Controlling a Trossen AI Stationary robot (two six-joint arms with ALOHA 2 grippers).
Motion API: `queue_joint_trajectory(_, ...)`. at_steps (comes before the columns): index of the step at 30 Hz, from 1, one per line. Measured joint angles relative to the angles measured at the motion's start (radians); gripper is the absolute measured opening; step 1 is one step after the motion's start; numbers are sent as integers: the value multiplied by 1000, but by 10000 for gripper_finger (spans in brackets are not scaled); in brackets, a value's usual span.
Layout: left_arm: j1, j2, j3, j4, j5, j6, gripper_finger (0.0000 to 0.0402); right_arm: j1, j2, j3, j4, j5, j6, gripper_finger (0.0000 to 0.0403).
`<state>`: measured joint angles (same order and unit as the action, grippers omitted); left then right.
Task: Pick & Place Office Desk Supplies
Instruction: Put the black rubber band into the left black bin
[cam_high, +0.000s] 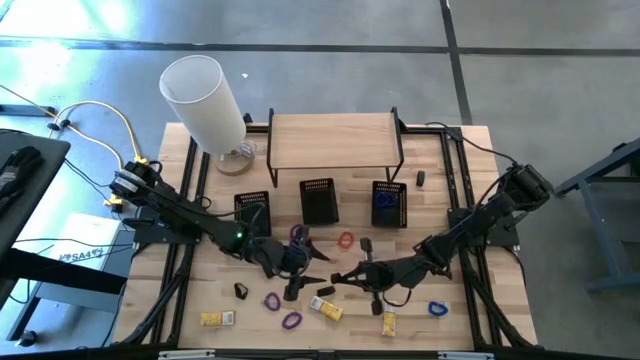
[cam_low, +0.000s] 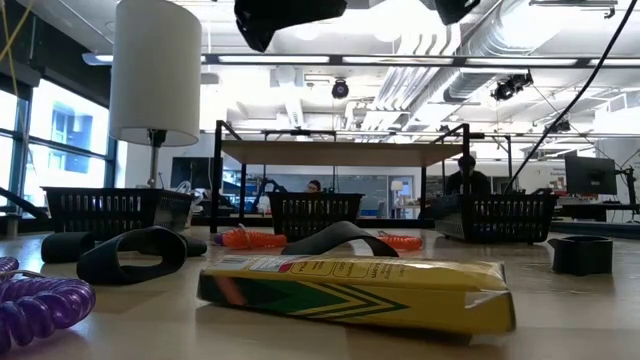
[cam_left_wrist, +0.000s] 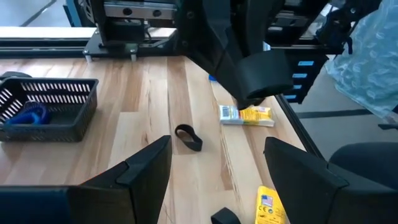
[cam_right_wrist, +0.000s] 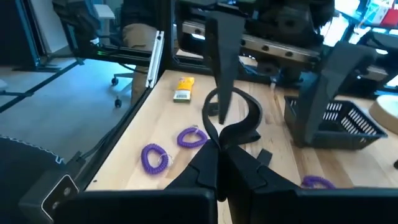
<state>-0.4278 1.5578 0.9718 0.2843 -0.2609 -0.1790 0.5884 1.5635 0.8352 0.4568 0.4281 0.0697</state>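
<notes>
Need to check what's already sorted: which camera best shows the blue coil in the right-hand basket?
High view: it looks straight into the right basket, showing the blue coil inside. Left wrist view shows it over the rim; low view shows only the basket; right wrist view doesn't show it.

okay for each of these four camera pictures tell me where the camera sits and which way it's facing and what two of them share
High view: overhead, looking straight down on table and both arms.
Low view: table height, level across yellow box to the room; arm parts hang at top.
Left wrist view: behind the open left hand, facing a black loop.
Right wrist view: behind the right hand, shut on a black band.
Shared: both wrist views show a black mesh basket.
</notes>
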Motion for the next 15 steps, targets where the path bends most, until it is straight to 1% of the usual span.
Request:
queue_joint_trajectory(5,2,5,0,54,-4,23,250,-7,0,0,24,2,-21,3)
queue_joint_trajectory(15,14,44,1,169,-9,53,250,-30,0,0,12,-1,-16,3)
